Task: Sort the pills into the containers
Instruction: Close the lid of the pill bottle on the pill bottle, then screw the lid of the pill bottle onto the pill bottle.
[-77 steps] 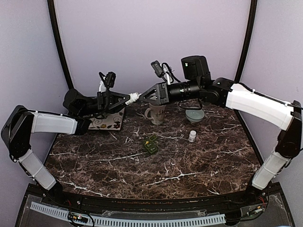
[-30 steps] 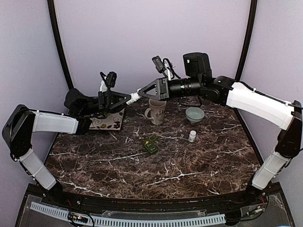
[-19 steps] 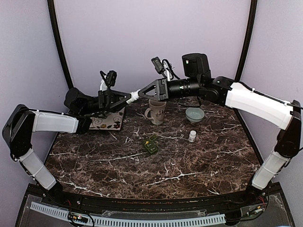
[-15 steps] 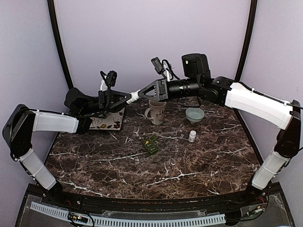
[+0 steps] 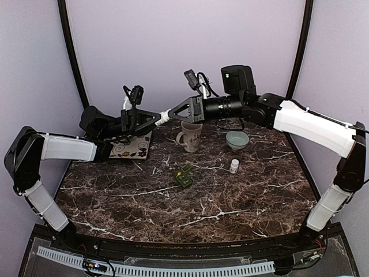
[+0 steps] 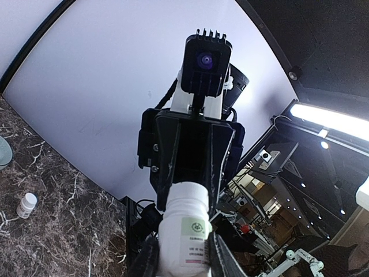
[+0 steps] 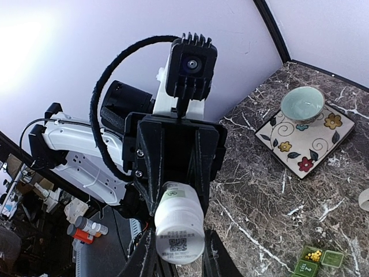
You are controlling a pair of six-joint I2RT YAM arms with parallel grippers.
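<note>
Left pincer [image 5: 154,119] and right pincer [image 5: 174,112] each grip one end of the white pill bottle [image 6: 183,231], probably to unscrew it.

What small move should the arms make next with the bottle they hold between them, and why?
Probably rotate the right tool about the long axis of the white plastic pill bottle while the left tool holds steady, to start unscrewing it. Both tools grip opposite ends of it in mid-air, and it looks closed.
</note>
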